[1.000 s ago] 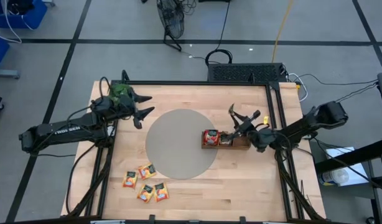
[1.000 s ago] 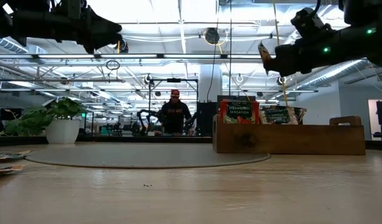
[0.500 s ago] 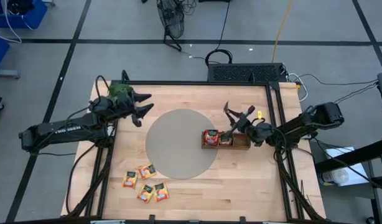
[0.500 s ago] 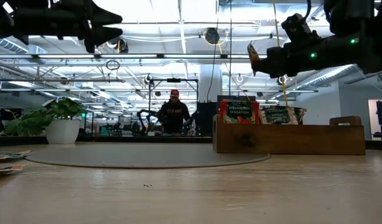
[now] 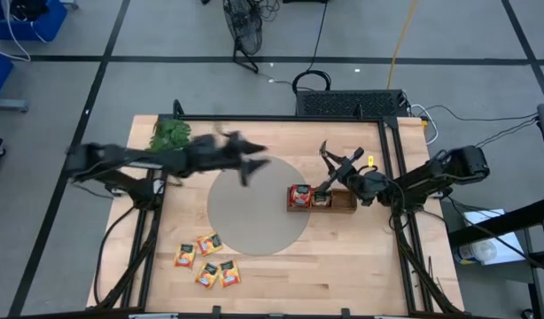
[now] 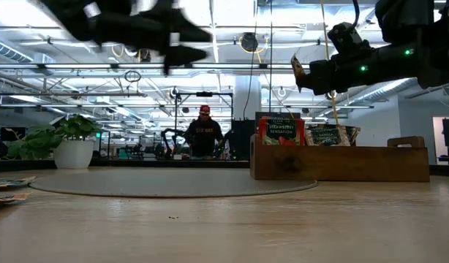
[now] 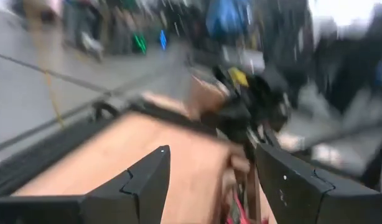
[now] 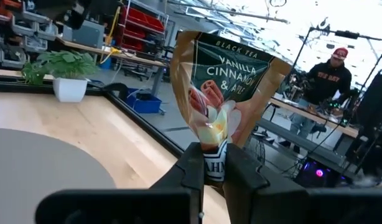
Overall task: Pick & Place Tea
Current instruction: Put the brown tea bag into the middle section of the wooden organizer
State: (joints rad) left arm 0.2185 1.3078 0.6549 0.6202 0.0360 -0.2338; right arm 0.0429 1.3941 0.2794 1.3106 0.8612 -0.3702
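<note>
The right pincer (image 5: pixel 323 151), right of centre above the wooden tray (image 5: pixel 346 203), pinches a tea sachet (image 8: pixel 221 87), while the left pincer (image 5: pixel 254 165), spread, hovers over the grey disc (image 5: pixel 245 221).

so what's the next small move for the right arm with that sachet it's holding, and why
Probably hold it still, so the approaching left gripper can take it. The right gripper is shut on a vanilla cinnamon tea sachet and hangs above the tray, whose end nearest that arm looks unfilled, while the red sachet already stands at the other end.
</note>
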